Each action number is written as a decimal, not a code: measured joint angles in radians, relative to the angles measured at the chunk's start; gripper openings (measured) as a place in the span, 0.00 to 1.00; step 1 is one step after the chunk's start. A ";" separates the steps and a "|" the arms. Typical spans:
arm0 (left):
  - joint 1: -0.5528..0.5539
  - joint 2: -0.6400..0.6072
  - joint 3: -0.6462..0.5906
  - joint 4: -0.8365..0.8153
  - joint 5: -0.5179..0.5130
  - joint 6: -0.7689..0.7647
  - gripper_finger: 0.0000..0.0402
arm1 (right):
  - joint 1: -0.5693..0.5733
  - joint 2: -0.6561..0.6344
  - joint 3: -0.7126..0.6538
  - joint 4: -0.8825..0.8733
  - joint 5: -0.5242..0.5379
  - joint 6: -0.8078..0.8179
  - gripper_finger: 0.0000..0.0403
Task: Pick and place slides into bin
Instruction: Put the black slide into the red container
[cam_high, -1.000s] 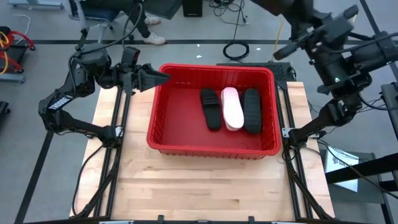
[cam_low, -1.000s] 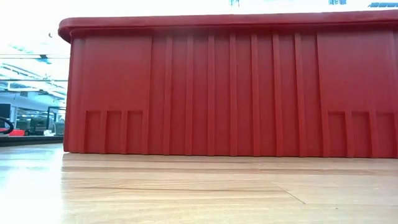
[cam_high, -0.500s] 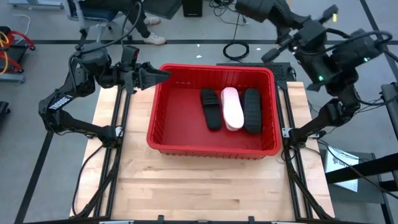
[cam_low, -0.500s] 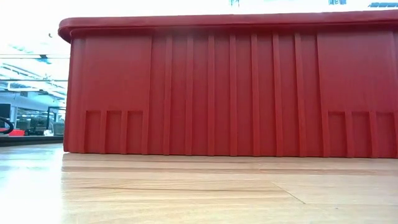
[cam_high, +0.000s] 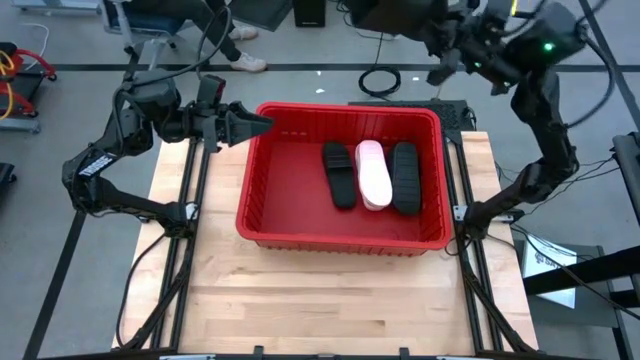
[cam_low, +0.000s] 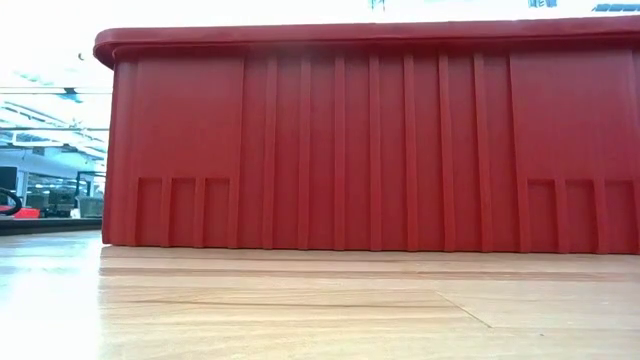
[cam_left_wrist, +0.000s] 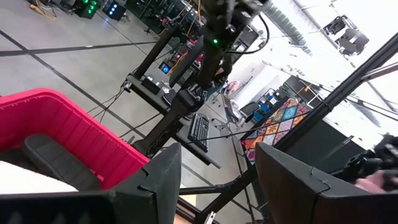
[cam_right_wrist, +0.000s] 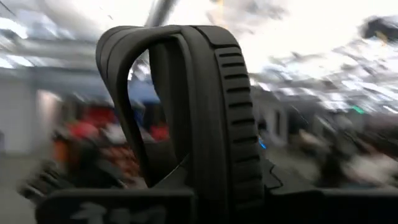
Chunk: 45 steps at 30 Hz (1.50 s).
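**One black slide in the right gripper, three in the bin**

From overhead I see the red bin (cam_high: 300, 215) sitting toward the back of the wooden table (cam_high: 320, 300), between the two arms. Three slides lie side by side on its floor, toward the right half: a black slide (cam_high: 338, 175), a pink slide (cam_high: 374, 174) in the middle, and another black slide (cam_high: 404, 177) nearest the right wall. The pink one touches or slightly overlaps its neighbours.

My left gripper (cam_high: 262, 124) hovers at the bin's back left corner, pointing in over the rim. In its wrist view the two fingers (cam_left_wrist: 158, 180) stand apart with nothing between them, and the bin wall and a black slide inside show past them.

My right arm is raised high beyond the table's back right corner, well away from the bin. Its gripper (cam_high: 440, 72) is hard to read from above, but the wrist view fills with a black slide (cam_right_wrist: 205, 112), ribbed sole edge and broad strap upright, clamped between the fingers. The room behind it is blurred.

At table height I see only the bin's ribbed front wall (cam_low: 370, 140) standing on the table.
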<state>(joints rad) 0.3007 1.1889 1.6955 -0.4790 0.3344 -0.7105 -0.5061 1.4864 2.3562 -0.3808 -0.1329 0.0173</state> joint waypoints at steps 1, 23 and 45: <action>0.000 0.000 0.000 0.000 0.000 0.000 0.49 | -0.020 -0.001 0.000 -0.040 0.014 -0.013 0.10; 0.000 0.000 0.000 -0.028 -0.023 0.028 0.49 | 0.183 0.163 0.000 -0.809 0.921 -0.303 0.11; 0.000 0.000 0.000 -0.027 -0.022 0.028 0.49 | 0.592 0.308 -0.270 -1.043 1.330 -0.115 0.11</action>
<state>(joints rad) 0.3004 1.1892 1.6951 -0.5056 0.3122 -0.6823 0.0860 1.7949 2.0858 -1.4242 1.1972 -0.0974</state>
